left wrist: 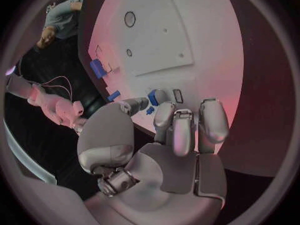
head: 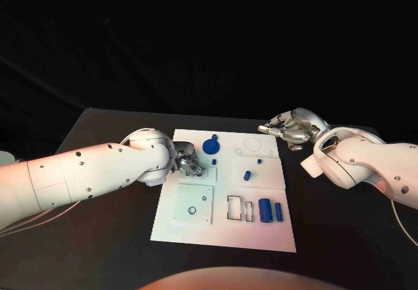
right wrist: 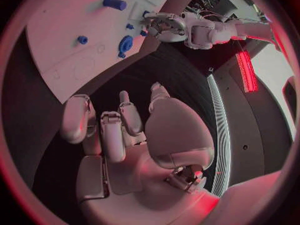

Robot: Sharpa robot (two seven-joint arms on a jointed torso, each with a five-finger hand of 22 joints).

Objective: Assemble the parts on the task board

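1. Where the task board (head: 181, 232) came closest to the robot, its near edge was bare white; just beyond lay a raised square plate (head: 191, 204) carrying a small dark ring (head: 191, 210), and to its right two blue cylinders (head: 270, 211) rested side by side next to empty rectangular slots (head: 240, 207).
2. Farther in, the left hand (head: 187, 161) sat over the board's left side, its fingers (left wrist: 164, 116) curled above the white surface. In the left wrist view a small blue part (left wrist: 153, 96) lay right at the fingertips, apparently pinched between thumb and a finger, though I could not be sure the grip was closed.
3. That part looked light, stiff and smooth, probably plastic, so it would likely slip under a loose hold; a fingertip pinch across its short sides seemed the best purchase.
4. Near mid-board a short blue peg (head: 246, 176) lay loose, with a smaller blue piece (head: 260, 161) just behind it.
5. Toward the far edge stood a blue round knob-like part (head: 211, 145), beside a faint circle outline (head: 254, 144).
6. Farthest off, the right hand (head: 286, 133) hovered past the board's far right corner, over the black table (head: 104, 133), fingers loosely curled inward and holding nothing.
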